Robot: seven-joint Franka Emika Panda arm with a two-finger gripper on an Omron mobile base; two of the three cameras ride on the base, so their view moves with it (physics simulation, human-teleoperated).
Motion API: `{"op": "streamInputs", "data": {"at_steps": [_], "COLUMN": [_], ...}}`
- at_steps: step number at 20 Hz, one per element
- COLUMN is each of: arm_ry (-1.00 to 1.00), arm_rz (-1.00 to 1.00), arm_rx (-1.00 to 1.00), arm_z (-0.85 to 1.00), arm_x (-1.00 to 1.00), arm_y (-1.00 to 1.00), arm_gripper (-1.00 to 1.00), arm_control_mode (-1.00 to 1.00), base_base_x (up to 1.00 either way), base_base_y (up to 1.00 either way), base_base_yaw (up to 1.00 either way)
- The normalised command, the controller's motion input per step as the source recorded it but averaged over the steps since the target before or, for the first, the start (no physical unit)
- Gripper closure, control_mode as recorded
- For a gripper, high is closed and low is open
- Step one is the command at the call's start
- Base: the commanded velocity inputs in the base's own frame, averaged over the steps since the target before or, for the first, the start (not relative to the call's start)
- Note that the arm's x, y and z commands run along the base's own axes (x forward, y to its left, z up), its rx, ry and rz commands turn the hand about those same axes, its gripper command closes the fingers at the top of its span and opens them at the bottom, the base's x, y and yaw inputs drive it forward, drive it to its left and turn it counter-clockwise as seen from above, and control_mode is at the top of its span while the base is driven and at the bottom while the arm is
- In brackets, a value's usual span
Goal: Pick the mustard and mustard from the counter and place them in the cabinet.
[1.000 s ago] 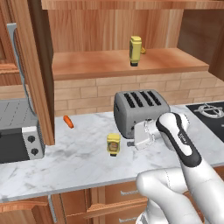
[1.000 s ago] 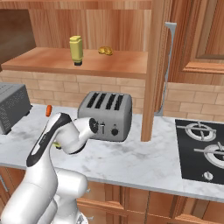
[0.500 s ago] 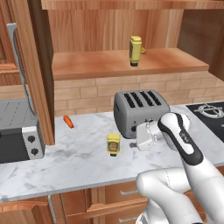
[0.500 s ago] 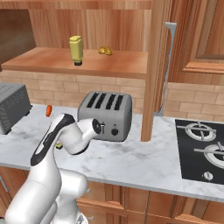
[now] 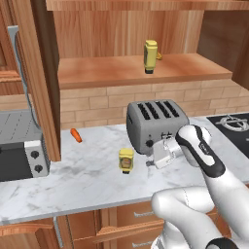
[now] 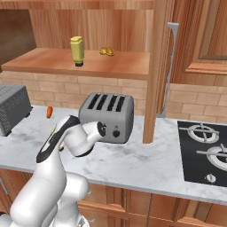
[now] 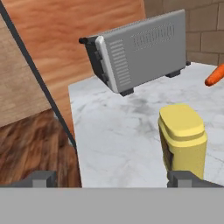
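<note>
Standing at the far left of the white-grey marbled surface (image 5: 87, 180) in the left base view is a boxy grey toaster oven (image 5: 19, 148) with two knobs, and at about 2 o'clock from it lies a small orange carrot (image 5: 75, 135). Nearer the middle, a small yellow squeeze bottle of mustard (image 5: 126, 160) stands on the marble upside down on its cap, just to the 9 o'clock side of the white arm's two dark fingers (image 5: 151, 161), which point towards it without touching. In the hand view the fingers (image 7: 114, 178) are spread wide, with one fingertip low at the left and the other just in front of the bottle (image 7: 183, 138), which sits at 4 o'clock in that picture. Behind the hand, a grey four-slot toaster (image 5: 155, 122) stands at about 1 o'clock from the bottle. Above, on the wide flat shelf of the reddish-brown wooden wall cabinet (image 5: 121, 70), a second yellow mustard bottle (image 5: 150, 56) stands, also cap down, with a low yellow-brown lump (image 6: 106, 51) just beside it. At the far right a black hob (image 5: 233, 127) is set into the marble.
</note>
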Motion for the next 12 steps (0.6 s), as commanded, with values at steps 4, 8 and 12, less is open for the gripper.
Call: {"op": "streamInputs", "data": {"at_steps": [4, 8, 12], "arm_ry": [0.02, 0.00, 0.00], "arm_rz": [0.00, 0.00, 0.02], "arm_rx": [0.00, 0.00, 0.01], "arm_z": [-0.18, -0.11, -0.05], "arm_x": [0.01, 0.00, 0.00], "arm_y": [0.00, 0.00, 0.09], "arm_gripper": [-1.00, -1.00, -1.00], "arm_control_mode": [-1.00, -1.00, -1.00], "base_base_x": [0.00, 0.00, 0.00], "base_base_y": [0.00, 0.00, 0.00], "base_base_yaw": [0.00, 0.00, 0.00]}}
